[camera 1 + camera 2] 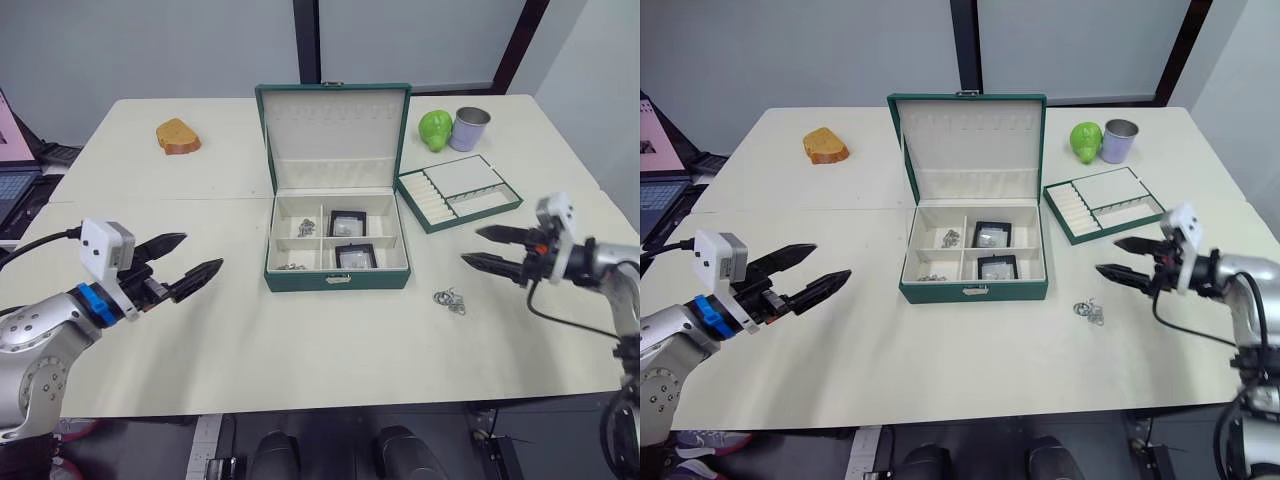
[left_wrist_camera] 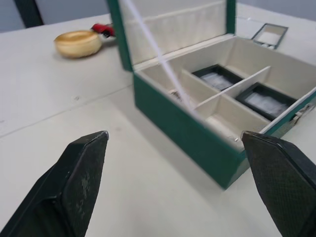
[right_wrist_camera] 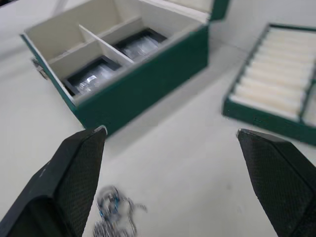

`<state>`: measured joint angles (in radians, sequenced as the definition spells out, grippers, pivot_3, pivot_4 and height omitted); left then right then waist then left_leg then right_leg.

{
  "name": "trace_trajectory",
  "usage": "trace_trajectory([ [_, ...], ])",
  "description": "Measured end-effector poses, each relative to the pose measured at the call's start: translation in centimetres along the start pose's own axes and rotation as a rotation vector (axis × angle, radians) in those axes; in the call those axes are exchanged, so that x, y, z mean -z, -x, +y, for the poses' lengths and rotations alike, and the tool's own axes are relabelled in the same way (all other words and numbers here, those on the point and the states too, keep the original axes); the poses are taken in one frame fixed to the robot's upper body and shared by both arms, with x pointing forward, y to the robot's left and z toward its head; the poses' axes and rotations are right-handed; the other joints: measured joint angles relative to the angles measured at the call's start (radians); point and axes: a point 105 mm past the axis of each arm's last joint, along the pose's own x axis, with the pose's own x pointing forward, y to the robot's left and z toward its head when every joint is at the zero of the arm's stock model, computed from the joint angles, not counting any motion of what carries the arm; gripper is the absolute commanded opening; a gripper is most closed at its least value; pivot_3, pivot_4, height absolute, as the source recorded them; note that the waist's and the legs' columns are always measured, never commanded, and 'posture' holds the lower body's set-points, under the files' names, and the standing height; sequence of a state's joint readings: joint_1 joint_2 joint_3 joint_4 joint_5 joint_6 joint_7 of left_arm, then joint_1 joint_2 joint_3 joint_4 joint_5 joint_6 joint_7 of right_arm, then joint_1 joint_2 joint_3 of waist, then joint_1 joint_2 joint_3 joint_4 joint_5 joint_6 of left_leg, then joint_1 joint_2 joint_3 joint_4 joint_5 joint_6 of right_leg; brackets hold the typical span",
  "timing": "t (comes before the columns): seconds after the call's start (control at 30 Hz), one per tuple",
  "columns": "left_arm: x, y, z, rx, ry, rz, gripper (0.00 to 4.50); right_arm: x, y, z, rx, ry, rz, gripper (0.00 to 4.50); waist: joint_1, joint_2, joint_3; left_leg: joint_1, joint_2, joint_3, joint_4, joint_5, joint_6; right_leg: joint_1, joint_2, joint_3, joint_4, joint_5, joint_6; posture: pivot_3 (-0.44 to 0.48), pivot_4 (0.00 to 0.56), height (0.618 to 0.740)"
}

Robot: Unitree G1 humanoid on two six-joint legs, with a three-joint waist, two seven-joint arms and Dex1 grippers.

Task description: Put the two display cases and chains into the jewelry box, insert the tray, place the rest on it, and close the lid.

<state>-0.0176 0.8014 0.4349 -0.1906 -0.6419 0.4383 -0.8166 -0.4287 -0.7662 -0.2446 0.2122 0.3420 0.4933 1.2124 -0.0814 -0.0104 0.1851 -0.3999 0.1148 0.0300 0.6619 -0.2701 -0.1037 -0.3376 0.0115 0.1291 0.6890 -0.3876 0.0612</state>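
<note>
Both grippers hover above the tabletop (image 1: 250, 350) with fingers spread wide and nothing held: the left gripper (image 1: 183, 263) is at the robot's left of the box, well apart from it, and the right gripper (image 1: 492, 247) is at the right, just above and beside the rings (image 1: 450, 299). The box (image 1: 338, 272) stands mid-table, its lid (image 1: 333, 135) raised upright behind it and its silver-grey clasp facing the robot. Inside, the two cases (image 1: 348, 223) (image 1: 356, 257) lie in the right-hand compartments, one behind the other, and the chains (image 1: 306, 228) (image 1: 292, 266) lie as small silvery heaps in the two left-hand compartments. The tray (image 1: 458, 192) lies on the tabletop to the right of the box, turned at an angle, its ribbed slots toward the box and not touching it. The rings rest loose on the bare tabletop near the front right corner of the box, between box and right gripper. Wide open tabletop lies in front of the box and on its left. A bread-like brown object (image 1: 178, 136) sits near the far left edge; a green pear-shaped object (image 1: 434, 130) and a lilac cup (image 1: 469, 129) stand together behind the tray. No writing is readable.
</note>
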Motion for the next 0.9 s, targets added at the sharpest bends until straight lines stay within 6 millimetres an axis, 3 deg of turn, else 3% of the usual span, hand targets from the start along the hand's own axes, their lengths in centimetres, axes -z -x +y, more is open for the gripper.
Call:
trace_trajectory([
  [0.17, 1.8, 0.9, 1.0, -0.047, -0.013, 0.048, 4.50, 2.4, 1.9, -0.5, 0.139, 0.006, 0.000, 4.49, 0.000, 0.000, 0.000, 0.001, 0.000, 0.000, 0.000, 0.000, 0.000, 0.000, 0.000, 0.000, 0.001, 0.000, 0.000, 0.000, 0.150, 0.740],
  [0.4, 3.8, 1.5, 2.1, -0.143, -0.004, 0.050, 4.50, 5.4, 2.5, -0.9, 0.263, -0.070, -0.041, 4.49, 0.002, 0.000, 0.000, 0.001, 0.000, 0.000, 0.000, 0.000, 0.000, 0.001, 0.000, 0.000, 0.001, 0.000, 0.000, 0.000, 0.150, 0.740],
  [0.67, 5.5, 2.2, 2.4, -0.246, 0.018, 0.041, 4.50, 6.9, 3.1, -1.7, 0.386, -0.067, -0.062, 4.49, 0.002, 0.000, -0.001, 0.001, 0.000, 0.000, 0.000, 0.000, 0.000, 0.001, 0.000, 0.000, 0.001, 0.000, 0.000, 0.000, 0.150, 0.740],
  [0.9, 5.9, 2.4, 2.4, -0.276, 0.028, 0.034, 4.50, 5.8, 3.0, -2.3, 0.423, -0.034, -0.096, 4.49, 0.005, 0.000, -0.001, 0.001, 0.000, 0.000, 0.000, 0.000, 0.000, 0.001, 0.000, 0.000, 0.002, 0.000, 0.000, 0.000, 0.150, 0.740],
])
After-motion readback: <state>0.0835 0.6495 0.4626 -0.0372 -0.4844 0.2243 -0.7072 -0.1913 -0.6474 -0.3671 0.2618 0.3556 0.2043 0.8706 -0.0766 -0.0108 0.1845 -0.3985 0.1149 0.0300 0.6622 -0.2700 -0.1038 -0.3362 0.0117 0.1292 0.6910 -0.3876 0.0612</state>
